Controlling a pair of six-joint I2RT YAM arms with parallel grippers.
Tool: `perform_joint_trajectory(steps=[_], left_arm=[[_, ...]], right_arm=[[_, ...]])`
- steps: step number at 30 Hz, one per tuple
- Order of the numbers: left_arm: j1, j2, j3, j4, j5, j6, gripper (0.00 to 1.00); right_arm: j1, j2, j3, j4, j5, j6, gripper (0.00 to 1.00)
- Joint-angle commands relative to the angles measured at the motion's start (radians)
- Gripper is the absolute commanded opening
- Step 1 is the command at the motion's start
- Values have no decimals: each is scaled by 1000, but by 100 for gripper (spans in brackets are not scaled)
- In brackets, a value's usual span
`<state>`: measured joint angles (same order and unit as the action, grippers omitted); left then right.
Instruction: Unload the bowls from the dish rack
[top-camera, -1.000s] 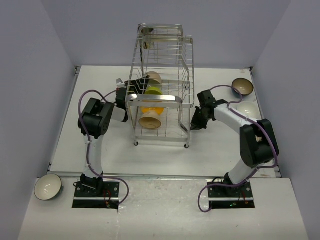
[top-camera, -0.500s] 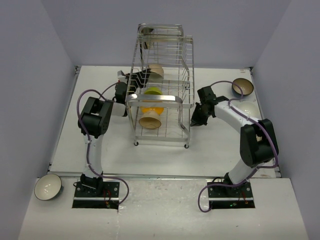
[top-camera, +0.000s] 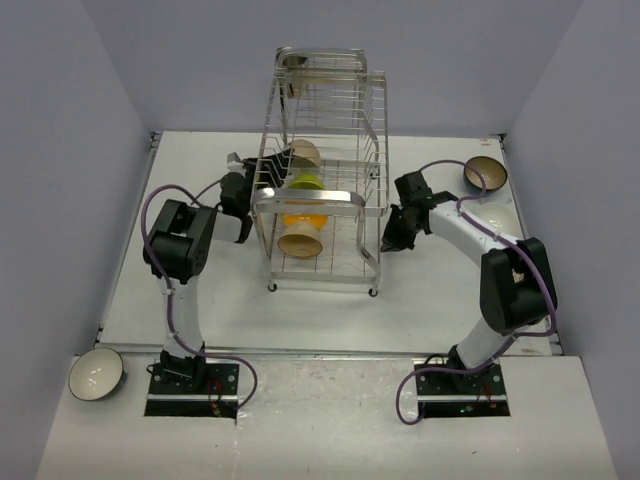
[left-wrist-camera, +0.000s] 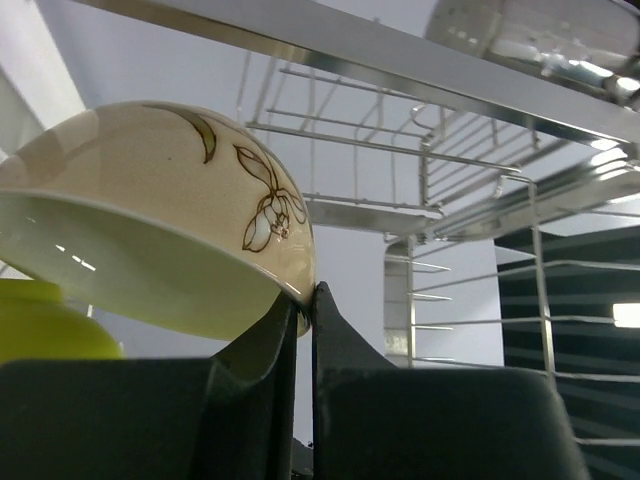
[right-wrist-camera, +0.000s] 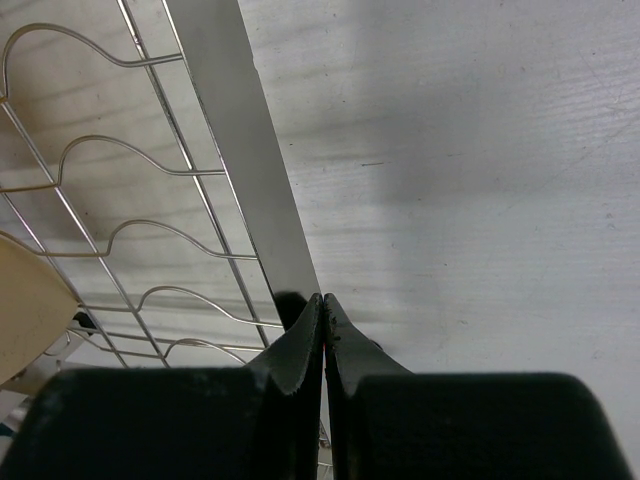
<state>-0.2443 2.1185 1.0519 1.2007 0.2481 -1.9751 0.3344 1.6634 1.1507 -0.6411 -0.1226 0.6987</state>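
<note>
My left gripper (left-wrist-camera: 305, 297) was clamped tight on the rim of a cream ceramic bowl with a painted brown flower (left-wrist-camera: 150, 215), and the bowl hung tilted inside the tall chrome-wire dish rack (top-camera: 305, 198). Just beside it, low in the wrist view, I saw a yellow-green bowl (left-wrist-camera: 40, 320). From above, the rack also held an orange bowl (top-camera: 302, 216) and a tan bowl (top-camera: 299, 241), the tan one nearest the front bar. My right gripper (right-wrist-camera: 322, 305) had its jaws pressed together on nothing, just beside the rack's flat side bar. On the white table (top-camera: 200, 290), a brown-sided bowl (top-camera: 484, 174) and a white bowl (top-camera: 497, 217) sat far right. A pale bowl (top-camera: 95, 374) rested near the left base.
</note>
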Motion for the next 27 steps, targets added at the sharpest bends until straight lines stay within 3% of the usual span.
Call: perform_joint_trajectory(steps=[1,8,17,21,22,23,25,26,27], left_arm=[[26,-138,-1,362,46,-8,0],[75,-235,-75,304,100,19,0],[194,-396,-174,70,227,145,0],[285,-485,-139,-250,304,293,0],[299,-497,-116,-338,318,391,0],[315,-511,-55,-516,325,438,0],[352,-511,15,-704,327,596,0],[362,-488,121,-925,323,651,0],[378,-477,164,-999,300,703,0]], right_arm=[[6,-11,35,11,-22,-16,0],[-17,-44,53,1,-11,-24,0],[-52,-96,161,-49,6,-42,0],[-80,-117,230,-97,-9,-45,0],[-95,-119,245,-104,-17,-45,1],[-104,-120,273,-120,-28,-44,2],[-127,-125,302,-129,-61,-36,4],[-132,-128,331,-137,-74,-31,4],[-141,-129,349,-143,-92,-30,5]])
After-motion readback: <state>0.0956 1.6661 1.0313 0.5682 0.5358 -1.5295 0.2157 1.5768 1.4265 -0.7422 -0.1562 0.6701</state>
